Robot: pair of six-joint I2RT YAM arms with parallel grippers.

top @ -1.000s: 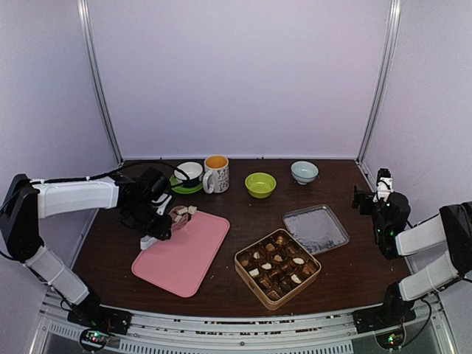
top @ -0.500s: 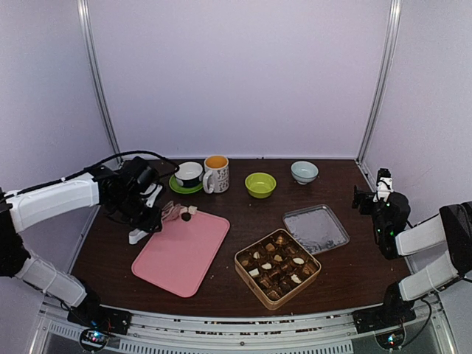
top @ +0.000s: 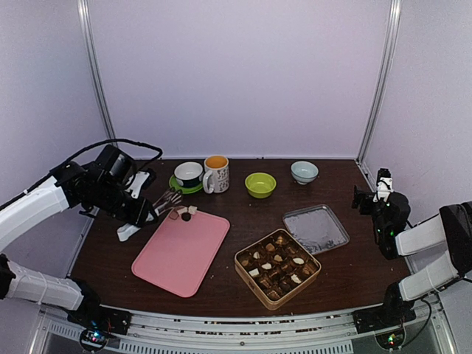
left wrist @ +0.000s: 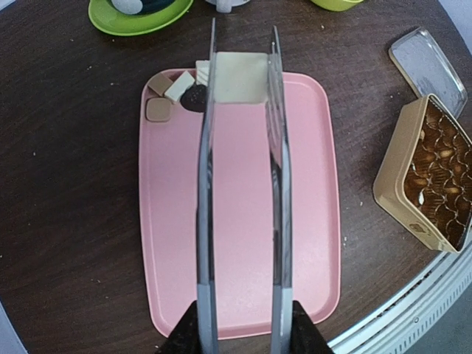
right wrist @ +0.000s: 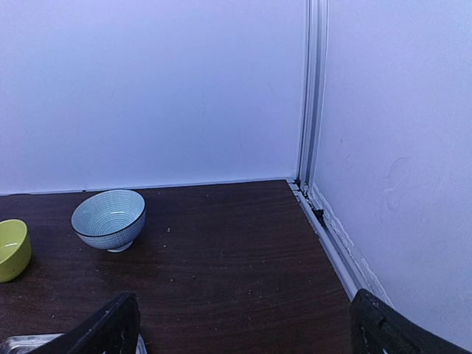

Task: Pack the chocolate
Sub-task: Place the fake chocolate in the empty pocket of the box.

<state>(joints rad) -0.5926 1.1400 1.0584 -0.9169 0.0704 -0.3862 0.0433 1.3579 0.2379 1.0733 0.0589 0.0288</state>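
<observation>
**White piece in the tongs, tin yet to reach**

We see the left gripper clamped on the long metal tongs. Their tips appear to pinch a cream-white square chocolate above the far edge of the flat pink plastic tray. Five more small chocolate pieces, tan, cream and dark, lie at the tray's far left corner. The square gold tin of filled cups sits near the dark brown table's near edge, right of the tray.

We judge the piece light, stiff but brittle, and slick against metal. It should be held across its flat sides, gently, or it may pop free.

A second ago the tongs were down among the pieces; now the arm has drawn back leftward and lifted. The right gripper stands with fingers wide apart at the table's right edge, unchanged.
</observation>
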